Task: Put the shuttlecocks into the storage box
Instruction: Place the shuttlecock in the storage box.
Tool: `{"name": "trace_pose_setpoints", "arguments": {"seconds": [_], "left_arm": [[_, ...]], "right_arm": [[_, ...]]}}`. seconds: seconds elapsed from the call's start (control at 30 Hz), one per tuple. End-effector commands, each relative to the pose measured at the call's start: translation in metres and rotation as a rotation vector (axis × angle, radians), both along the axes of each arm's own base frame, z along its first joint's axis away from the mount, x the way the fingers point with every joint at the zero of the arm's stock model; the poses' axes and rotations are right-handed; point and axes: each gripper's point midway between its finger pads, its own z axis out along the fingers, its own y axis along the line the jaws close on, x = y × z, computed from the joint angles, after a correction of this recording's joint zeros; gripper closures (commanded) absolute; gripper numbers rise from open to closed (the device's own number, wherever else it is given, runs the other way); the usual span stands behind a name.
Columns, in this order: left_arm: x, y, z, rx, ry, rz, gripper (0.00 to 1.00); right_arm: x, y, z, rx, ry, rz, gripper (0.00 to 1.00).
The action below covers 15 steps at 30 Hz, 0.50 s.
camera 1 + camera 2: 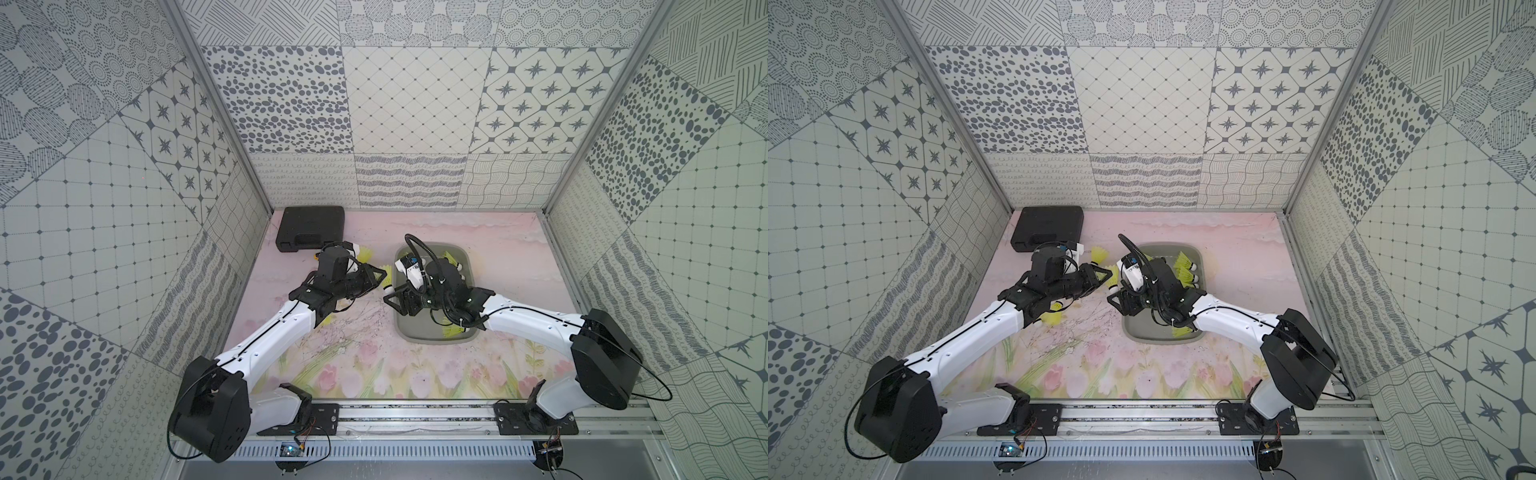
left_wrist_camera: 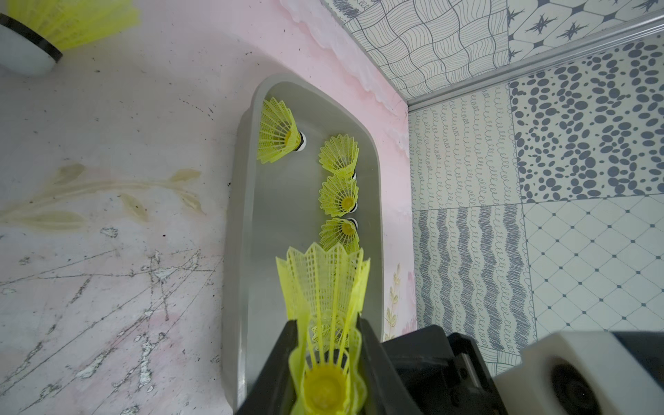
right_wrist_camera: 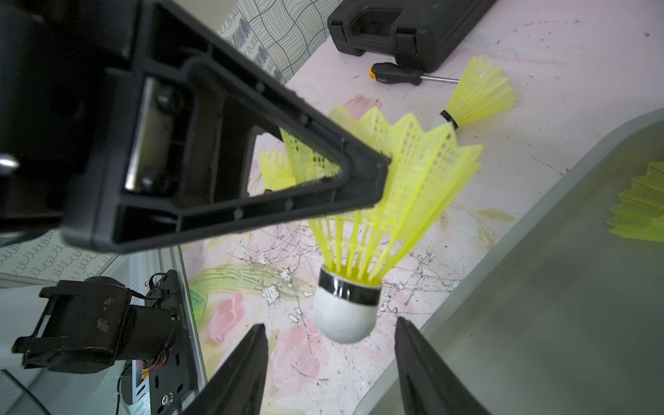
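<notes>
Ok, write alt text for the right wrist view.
The left gripper holds a yellow shuttlecock by its skirt, cork toward the open right gripper. A grey box sits alongside; a screwdriver and black case lie farther off.

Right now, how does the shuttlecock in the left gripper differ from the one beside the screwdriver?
The held shuttlecock hangs clear of the mat; the loose shuttlecock lies sideways on it. The held one's skirt is pinched in the left gripper's jaws; no gripper holds the loose one. Both have yellow skirts, white corks; neither is in the storage box.
</notes>
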Motion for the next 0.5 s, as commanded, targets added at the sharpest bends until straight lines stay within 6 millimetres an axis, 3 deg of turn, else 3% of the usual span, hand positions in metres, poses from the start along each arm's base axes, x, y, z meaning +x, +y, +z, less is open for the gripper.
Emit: {"name": "trace_pose_setpoints", "arguments": {"seconds": [0.0,0.47], "left_arm": [[0.0058,-0.0028,0.0153,-0.038,-0.053,0.017,0.72],[0.0054,-0.0020,0.0159,-0.055,-0.055,0.033,0.72]], "right_arm": [[0.0113,0.0081,0.0180,0.052,-0.042,-0.035,0.42],[0.0164,0.0147,0.0194,0.067,-0.037,-0.039,0.60]]}}
